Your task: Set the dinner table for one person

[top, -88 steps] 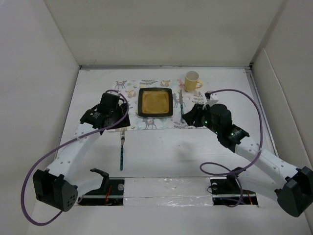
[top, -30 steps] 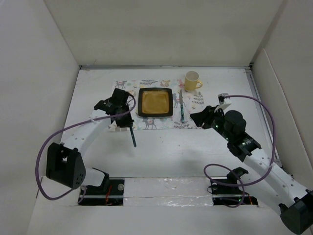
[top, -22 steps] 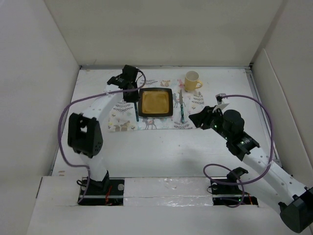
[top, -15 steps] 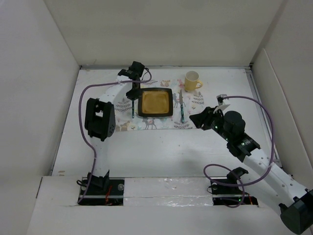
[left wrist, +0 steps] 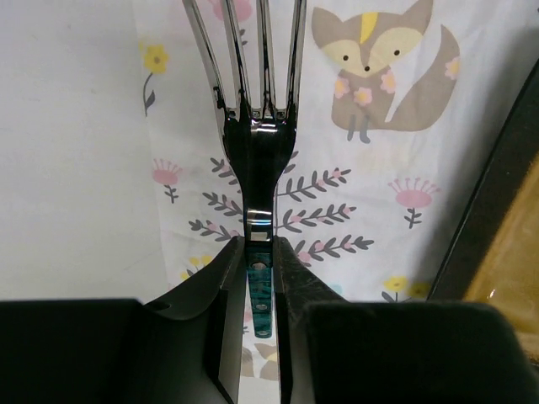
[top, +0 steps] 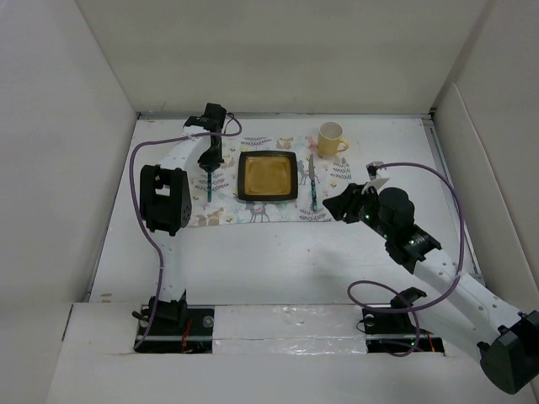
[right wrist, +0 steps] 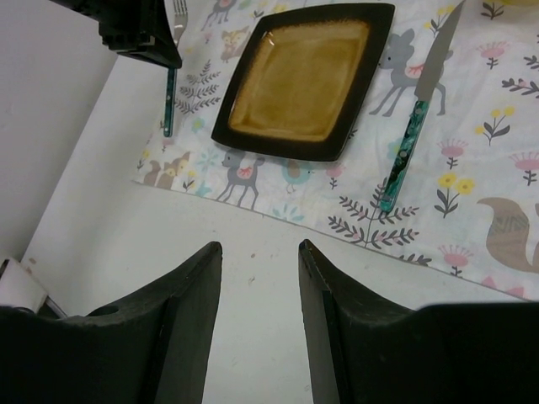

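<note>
White dinner table (top: 278, 252), left gripper (left wrist: 258, 252) clamping fork (left wrist: 257, 143), tines toward far wall, right gripper (right wrist: 259, 252) spread.

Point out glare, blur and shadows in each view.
Left wrist: glare streaks along the fork, the left gripper blurred up close. Right wrist: soft sheen on the plate, knife sharp. Top external: even light, faint shadows on the dinner table.

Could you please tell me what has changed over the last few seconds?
The left arm picked the fork off the table and carried it over the placemat, left of the plate, jaws shut on it. The right arm eased back slightly. Plate, knife and mug stayed.
</note>
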`<move>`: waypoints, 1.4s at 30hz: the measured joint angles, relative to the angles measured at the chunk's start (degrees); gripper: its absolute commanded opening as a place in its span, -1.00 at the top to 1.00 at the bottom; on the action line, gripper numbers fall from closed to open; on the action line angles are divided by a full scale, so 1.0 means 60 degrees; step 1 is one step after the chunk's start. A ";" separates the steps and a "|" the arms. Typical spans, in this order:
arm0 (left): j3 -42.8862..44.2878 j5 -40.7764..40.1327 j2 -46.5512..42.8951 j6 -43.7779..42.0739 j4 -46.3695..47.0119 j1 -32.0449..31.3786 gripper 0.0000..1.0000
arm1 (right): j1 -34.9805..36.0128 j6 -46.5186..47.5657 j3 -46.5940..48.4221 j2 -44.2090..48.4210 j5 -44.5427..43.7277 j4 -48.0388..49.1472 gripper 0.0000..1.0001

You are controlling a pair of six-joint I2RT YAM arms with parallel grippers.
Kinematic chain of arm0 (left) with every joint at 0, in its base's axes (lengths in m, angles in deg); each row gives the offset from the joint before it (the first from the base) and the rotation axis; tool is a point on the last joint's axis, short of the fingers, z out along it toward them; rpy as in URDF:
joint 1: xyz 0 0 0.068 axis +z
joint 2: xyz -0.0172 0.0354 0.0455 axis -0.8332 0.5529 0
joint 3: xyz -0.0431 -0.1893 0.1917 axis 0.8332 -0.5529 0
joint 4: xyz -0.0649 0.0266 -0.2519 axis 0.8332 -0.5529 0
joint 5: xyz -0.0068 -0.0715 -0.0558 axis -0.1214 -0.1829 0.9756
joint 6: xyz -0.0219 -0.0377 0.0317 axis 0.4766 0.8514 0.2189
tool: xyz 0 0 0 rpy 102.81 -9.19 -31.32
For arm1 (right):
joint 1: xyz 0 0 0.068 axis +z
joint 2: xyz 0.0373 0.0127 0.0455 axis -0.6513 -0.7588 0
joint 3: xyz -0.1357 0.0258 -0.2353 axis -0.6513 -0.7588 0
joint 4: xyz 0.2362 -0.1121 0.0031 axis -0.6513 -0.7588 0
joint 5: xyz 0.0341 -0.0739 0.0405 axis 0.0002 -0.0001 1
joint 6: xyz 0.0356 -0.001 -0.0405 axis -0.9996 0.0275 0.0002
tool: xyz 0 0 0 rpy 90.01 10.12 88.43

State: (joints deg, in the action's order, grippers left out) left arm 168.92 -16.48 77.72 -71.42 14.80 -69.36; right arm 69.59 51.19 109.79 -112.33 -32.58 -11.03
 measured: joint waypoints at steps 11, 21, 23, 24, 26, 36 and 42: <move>-0.0058 0.0514 0.0364 -0.0109 0.0433 -0.0153 1.00 | 0.0120 -0.0004 0.0000 -0.0659 0.0062 0.0237 0.06; -0.0109 0.0568 0.0597 -0.0109 0.0499 -0.0153 1.00 | 0.0182 0.0000 0.0000 -0.0747 -0.0087 0.0251 0.06; -0.0109 0.0550 0.0714 -0.0106 0.0499 -0.0149 1.00 | 0.0204 0.0000 0.0000 -0.0805 -0.0117 0.0273 0.06; -0.0109 0.0539 0.0761 -0.0102 0.0495 -0.0149 1.00 | 0.0211 0.0000 0.0000 -0.0856 -0.0113 0.0277 0.06; -0.0157 0.0539 0.0838 -0.0102 0.0528 -0.0146 1.00 | 0.0219 0.0004 0.0000 -0.0936 -0.0120 0.0270 0.07; -0.0426 0.0492 0.0871 -0.0069 0.0656 -0.0146 1.00 | 0.0313 0.0069 0.0000 -0.0987 -0.0251 0.0270 0.07; -0.0514 0.0463 0.0823 -0.0033 0.0721 -0.0146 1.00 | 0.0313 0.0076 0.0000 -0.0987 -0.0288 0.0273 0.06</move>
State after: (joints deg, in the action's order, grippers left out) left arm 165.83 -13.70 82.66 -71.62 19.13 -70.24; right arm 71.47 51.64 109.79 -118.25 -34.31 -9.39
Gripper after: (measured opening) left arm 0.113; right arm 0.469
